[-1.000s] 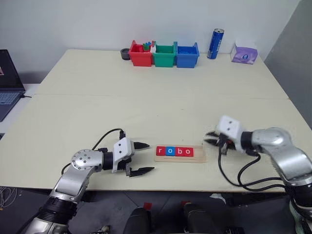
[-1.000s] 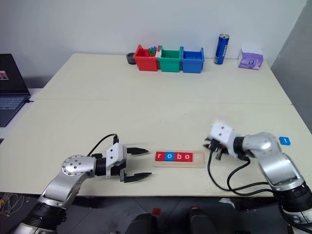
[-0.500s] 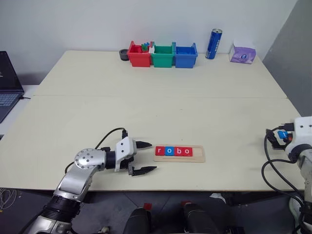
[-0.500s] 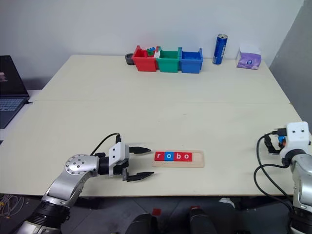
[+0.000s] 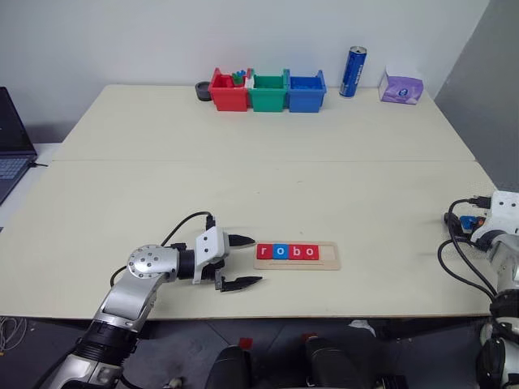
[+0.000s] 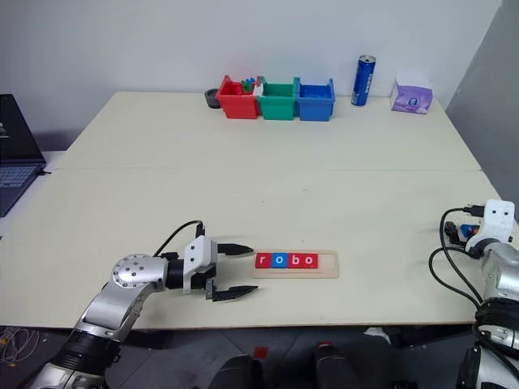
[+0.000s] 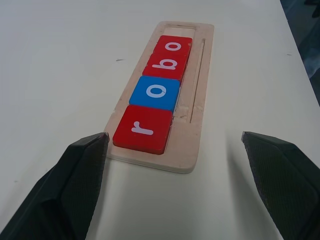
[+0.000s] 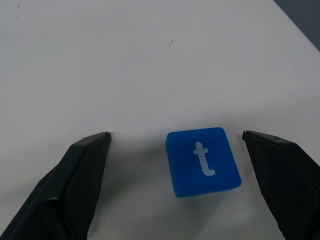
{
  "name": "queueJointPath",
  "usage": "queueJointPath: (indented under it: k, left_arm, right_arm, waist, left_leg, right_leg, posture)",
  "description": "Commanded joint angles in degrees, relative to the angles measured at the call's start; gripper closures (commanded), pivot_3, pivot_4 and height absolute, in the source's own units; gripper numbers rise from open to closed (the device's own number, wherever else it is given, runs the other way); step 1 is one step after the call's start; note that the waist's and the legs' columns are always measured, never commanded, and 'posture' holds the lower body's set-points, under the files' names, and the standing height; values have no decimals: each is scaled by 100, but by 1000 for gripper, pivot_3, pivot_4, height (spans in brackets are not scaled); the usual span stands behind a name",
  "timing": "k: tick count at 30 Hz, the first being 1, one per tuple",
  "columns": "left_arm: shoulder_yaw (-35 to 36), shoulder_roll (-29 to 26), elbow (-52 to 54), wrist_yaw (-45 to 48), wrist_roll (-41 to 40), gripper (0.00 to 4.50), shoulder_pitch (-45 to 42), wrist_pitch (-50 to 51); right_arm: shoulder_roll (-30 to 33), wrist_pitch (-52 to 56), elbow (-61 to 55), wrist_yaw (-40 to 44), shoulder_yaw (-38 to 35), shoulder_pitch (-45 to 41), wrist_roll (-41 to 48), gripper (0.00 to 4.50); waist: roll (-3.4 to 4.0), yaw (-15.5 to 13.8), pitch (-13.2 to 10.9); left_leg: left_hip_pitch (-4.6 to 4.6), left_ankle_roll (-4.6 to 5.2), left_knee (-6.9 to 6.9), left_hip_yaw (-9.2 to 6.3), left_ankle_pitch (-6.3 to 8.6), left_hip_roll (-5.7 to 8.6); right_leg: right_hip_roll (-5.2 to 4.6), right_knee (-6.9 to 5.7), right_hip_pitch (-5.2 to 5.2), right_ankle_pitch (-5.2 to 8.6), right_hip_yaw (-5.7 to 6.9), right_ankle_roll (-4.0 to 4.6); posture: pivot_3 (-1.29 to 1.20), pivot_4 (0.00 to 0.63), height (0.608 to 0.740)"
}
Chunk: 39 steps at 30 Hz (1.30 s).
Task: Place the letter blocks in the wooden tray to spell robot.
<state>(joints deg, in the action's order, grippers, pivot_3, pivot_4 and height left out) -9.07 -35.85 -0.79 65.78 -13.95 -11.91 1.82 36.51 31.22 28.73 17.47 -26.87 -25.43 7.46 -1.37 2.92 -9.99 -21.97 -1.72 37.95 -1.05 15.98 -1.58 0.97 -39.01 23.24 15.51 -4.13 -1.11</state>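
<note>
Cream table (image 5: pixel 243 186), wooden tray (image 7: pixel 197 100) holding letter blocks (image 7: pixel 159 93) "robo"

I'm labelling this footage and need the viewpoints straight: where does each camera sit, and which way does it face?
Left and right eye views: on the head, facing forward and down over the table; both arms show, left gripper open beside the wooden tray.
Left wrist view: along its own open fingers at the tray, tiles reading r, o, b, o.
Right wrist view: along its open fingers at the blue t block on the table.
Shared: head and left wrist views both show the tray.
</note>
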Motion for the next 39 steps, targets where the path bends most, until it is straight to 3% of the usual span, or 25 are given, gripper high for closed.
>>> queueJointPath:
  k: [1,3,10,18,23,28,34,39]
  left_arm:
    - [57,-20,66,-18,9,0,49,-110]
    - [55,-18,80,-31,13,0,62,-108]
    - [45,-16,163,-76,18,0,39,-40]
    - [83,-72,144,-39,3,0,31,-54]
    - [101,-87,1,6,20,0,39,-163]
    - [103,-109,-45,37,16,0,62,-231]
    - [94,-140,-22,55,4,0,16,-200]
    - [97,-157,32,40,-4,0,4,-162]
  right_arm:
    - [177,64,50,-152,8,-39,9,190]
    - [167,127,68,-192,16,-14,43,540]
    - [-26,698,-393,-269,-102,215,346,3029]
    - [-868,2012,-3494,-396,267,1193,923,3039]
    - [-2075,2889,-5817,-1055,1030,2058,1094,3039]
    - [-2746,2937,-6493,-1578,1660,2540,778,3039]
    - [-3054,2604,-6355,-1937,1837,2699,490,3039]
    - [-3338,2453,-6575,-2021,1766,2458,552,1424]
  waist:
    - [0,-4,0]
    - [-1,-4,0]
    - [-2,-21,1]
    - [4,9,4]
    - [7,34,6]
    - [5,27,8]
    - [-6,24,14]
    - [-4,26,13]
  left_leg:
    - [0,0,1,0,0,1]
    - [-1,0,2,0,0,1]
    - [-1,0,3,-8,0,1]
    - [-4,0,-1,-30,0,-9]
    - [-3,-1,-2,-43,0,-14]
    - [-3,-1,-2,-43,0,-11]
    - [-2,-1,2,-40,0,-6]
    - [-1,-1,0,-40,0,-10]
  right_leg:
    - [-2,0,0,0,0,0]
    - [-3,0,-1,0,0,0]
    - [-2,1,-4,0,2,-1]
    - [1,-3,-2,1,2,-1]
    - [3,-6,1,16,5,-23]
    - [1,-4,1,18,6,-26]
    - [-3,2,1,18,7,-29]
    - [-2,0,3,18,8,-29]
  posture:
    - [0,150,740]
    - [0,150,740]
    - [0,150,740]
    - [0,150,740]
    - [0,150,740]
    - [0,150,740]
    - [0,150,740]
    - [0,150,740]
